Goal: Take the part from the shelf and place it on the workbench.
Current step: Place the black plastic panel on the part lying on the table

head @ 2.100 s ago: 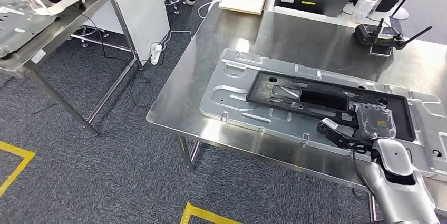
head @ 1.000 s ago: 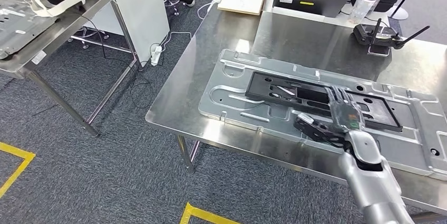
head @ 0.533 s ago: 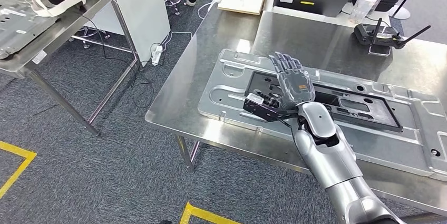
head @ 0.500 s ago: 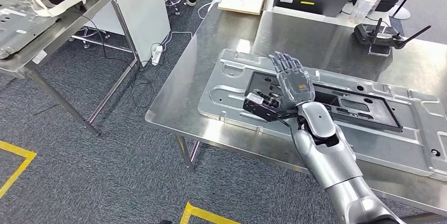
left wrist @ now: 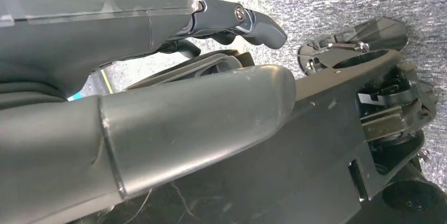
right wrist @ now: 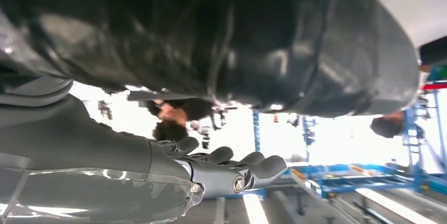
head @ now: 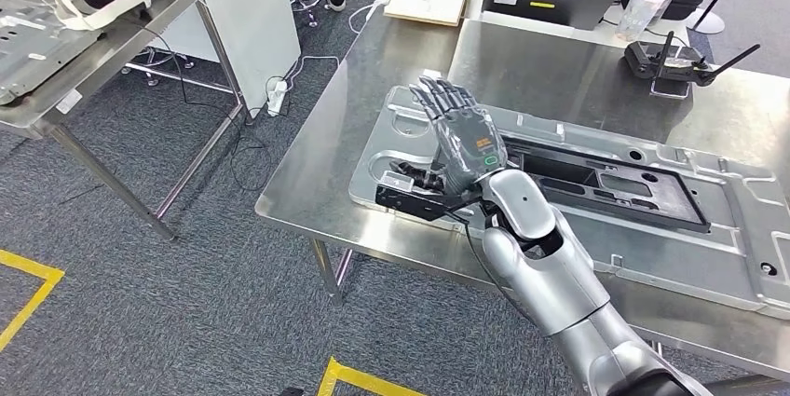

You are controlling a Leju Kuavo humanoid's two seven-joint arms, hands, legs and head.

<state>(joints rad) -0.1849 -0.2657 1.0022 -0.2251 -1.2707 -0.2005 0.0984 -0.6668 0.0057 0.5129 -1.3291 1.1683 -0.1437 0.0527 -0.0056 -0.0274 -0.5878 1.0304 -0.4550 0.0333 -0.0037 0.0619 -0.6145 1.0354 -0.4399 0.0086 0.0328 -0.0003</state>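
The right hand (head: 463, 140) hovers with fingers spread, empty, over the workbench (head: 307, 168). The black part (head: 606, 182) lies in the metal tray (head: 391, 126) on it. The left hand (left wrist: 158, 108) grips a dark part (left wrist: 337, 124); a loose grip could drop it.

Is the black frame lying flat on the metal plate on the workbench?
Yes, the black frame lies flat on the metal plate, with nothing gripping it.

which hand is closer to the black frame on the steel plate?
Right. The right hand hovers over the plate beside the frame. The left hand grips a black part over carpet.
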